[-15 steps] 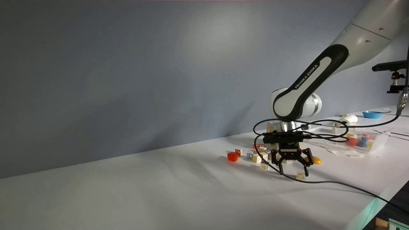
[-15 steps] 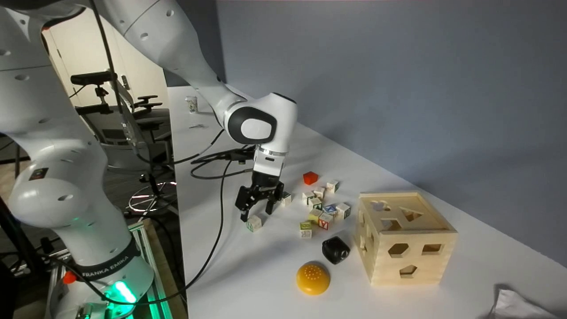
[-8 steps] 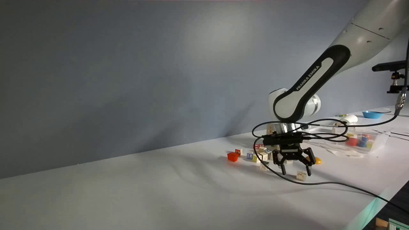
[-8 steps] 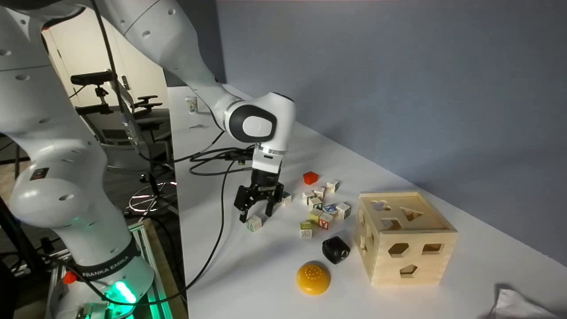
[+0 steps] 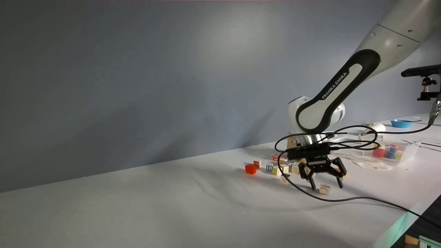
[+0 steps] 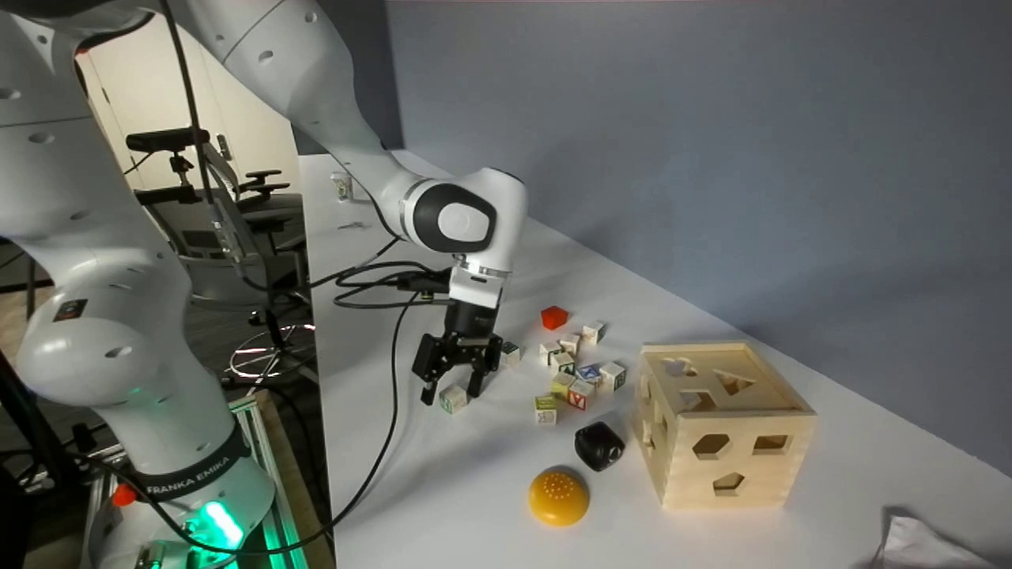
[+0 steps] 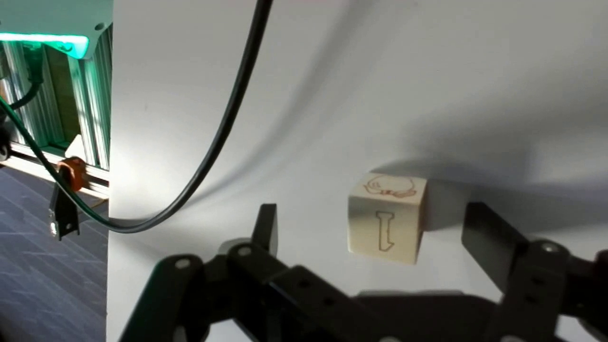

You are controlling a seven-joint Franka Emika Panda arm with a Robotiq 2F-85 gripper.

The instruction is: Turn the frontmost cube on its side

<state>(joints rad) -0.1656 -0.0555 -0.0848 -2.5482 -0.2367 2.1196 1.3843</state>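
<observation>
Moved since the earlier frame: arm (image 5: 344, 82) and claw (image 7: 370, 221), slightly toward the edge of the counter (image 6: 431, 521). Arm: forearm slopes down, wrist bends, claw angles downward. Claw: fingers (image 7: 267, 228) stand apart. Wooden cube (image 7: 384, 228): sits flat on the counter, between the fingertips in the wrist view, clear of both; drawing face points toward that view's top, outlined-character face just below; edges look alike, long axis indeterminate.

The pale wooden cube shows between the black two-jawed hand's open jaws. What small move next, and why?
Probably nudge the black two-jawed hand slightly toward the wrist view's right before closing: that should centre it on the pale wooden cube. In that view, the cube shows between the open jaws with gaps on both sides, the narrower on the right. Jaw height is hard to judge.
</observation>
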